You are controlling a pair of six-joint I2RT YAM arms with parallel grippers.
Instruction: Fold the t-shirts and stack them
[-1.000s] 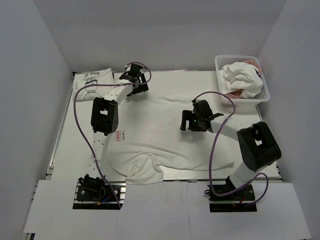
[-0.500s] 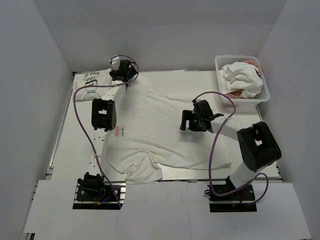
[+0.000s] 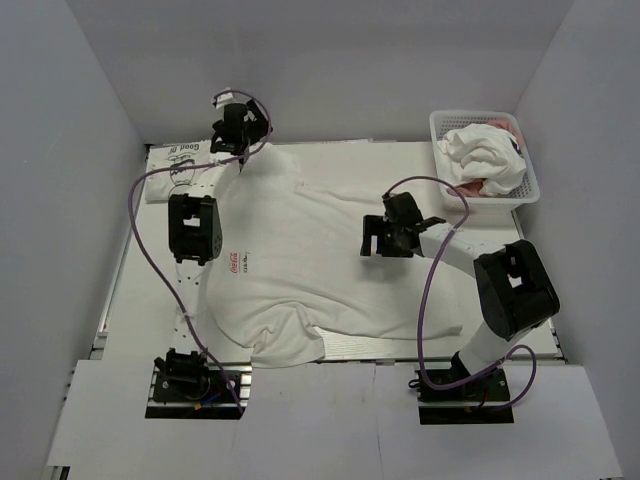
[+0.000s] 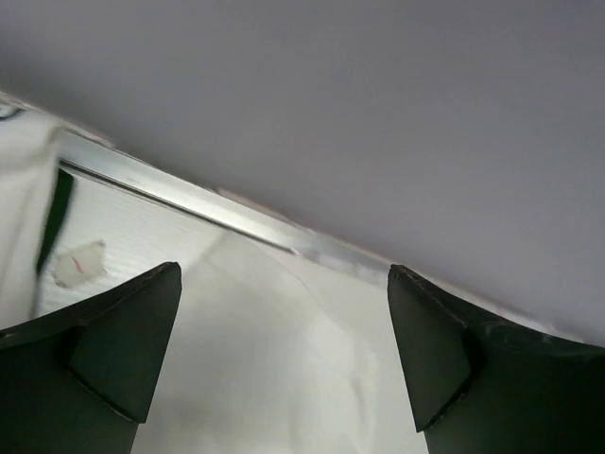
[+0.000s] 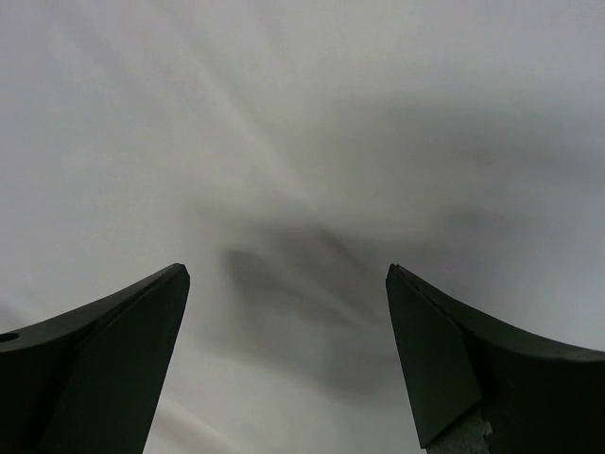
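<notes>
White enclosure walls (image 3: 330,60) box in the white tabletop (image 3: 135,280) on three sides; everything is plain, matte and evenly lit. A white t-shirt with small red print (image 3: 310,260) lies spread across most of the tabletop, one sleeve bunched at the near edge. I judge it is laid flat so it can be folded. The lattice basket (image 3: 495,203) at far right holds the unfolded pile (image 3: 485,155), white over a bit of pink, waiting its turn. At far left a folded shirt with black lettering (image 3: 178,168) reads as the start of the stack. My left hand (image 3: 235,130) hovers at the spread shirt's far corner, fingers wide, grasping nothing. My right hand (image 3: 385,238) hangs just above its middle, likewise released.
</notes>
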